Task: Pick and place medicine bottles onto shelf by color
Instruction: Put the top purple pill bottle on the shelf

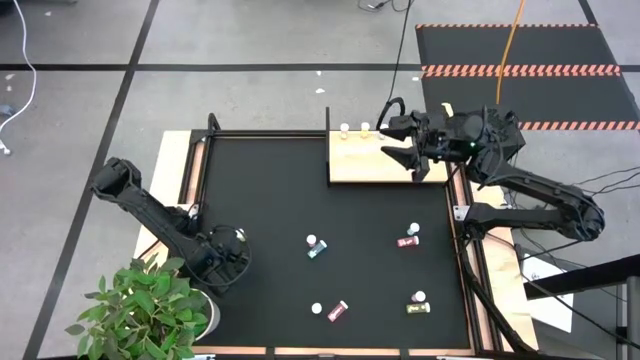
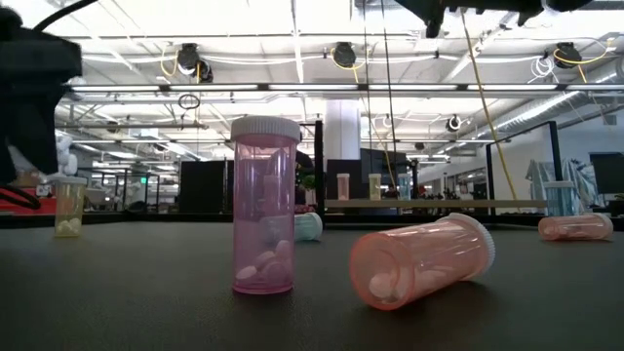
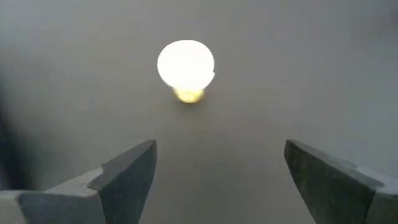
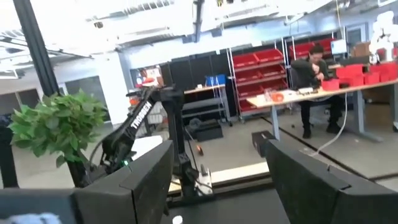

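Left gripper (image 3: 217, 155) is held spread over the mat's left side, nothing between the fingers. A yellow bottle (image 3: 185, 65) is seen cap-up just ahead of them. If the descent is made off-centre, it is likely to be tipped or rolled (small, light, upright). Mid-mat, eight more medicine bottles are scattered, e.g. a teal one (image 1: 315, 247) and a pink one (image 1: 335, 310). At the right, three bottles are stood on the shelf (image 1: 385, 168), w/ the right gripper (image 1: 410, 150) spread and empty above it.

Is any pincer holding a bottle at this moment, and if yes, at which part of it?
No, nothing is held. The left pincer is open above a yellow bottle; the right pincer is open over the shelf.
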Motion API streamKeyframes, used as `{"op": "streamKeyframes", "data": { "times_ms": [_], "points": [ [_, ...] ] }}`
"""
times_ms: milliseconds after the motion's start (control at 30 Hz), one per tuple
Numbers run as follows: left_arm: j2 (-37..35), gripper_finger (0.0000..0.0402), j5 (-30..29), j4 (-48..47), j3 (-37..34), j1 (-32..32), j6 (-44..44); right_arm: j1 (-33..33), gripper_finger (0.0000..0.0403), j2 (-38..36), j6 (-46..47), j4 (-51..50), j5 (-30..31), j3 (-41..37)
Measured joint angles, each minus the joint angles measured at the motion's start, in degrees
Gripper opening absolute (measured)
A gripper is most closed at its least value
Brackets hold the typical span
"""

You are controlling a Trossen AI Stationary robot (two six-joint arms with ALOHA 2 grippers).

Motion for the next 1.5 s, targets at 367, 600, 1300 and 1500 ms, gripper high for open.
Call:
{"op": "streamKeyframes", "data": {
  "times_ms": [367, 600, 1300, 1500],
  "points": [
    [0.0, 0.0296, -4.15, 7.01, 10.81, 9.38, 30.33, -0.04, 0.0248, -0.47, -1.92, -11.7, -0.62, 3.3],
    [2.68, 0.0295, -10.85, 31.97, 7.7, 17.98, 54.72, 0.01, 0.0248, -1.85, -1.14, -14.59, -4.73, 3.3],
    [23.92, 0.0296, -8.93, 72.69, -1.59, 22.25, 68.61, 0.12, 0.0248, -10.43, 0.38, -28.13, -4.61, 3.27],
    [27.19, 0.0271, -8.84, 76.66, -1.57, 22.27, 69.42, 0.12, 0.0248, -10.27, 2.23, -28.13, -4.54, 3.27]
  ]
}}
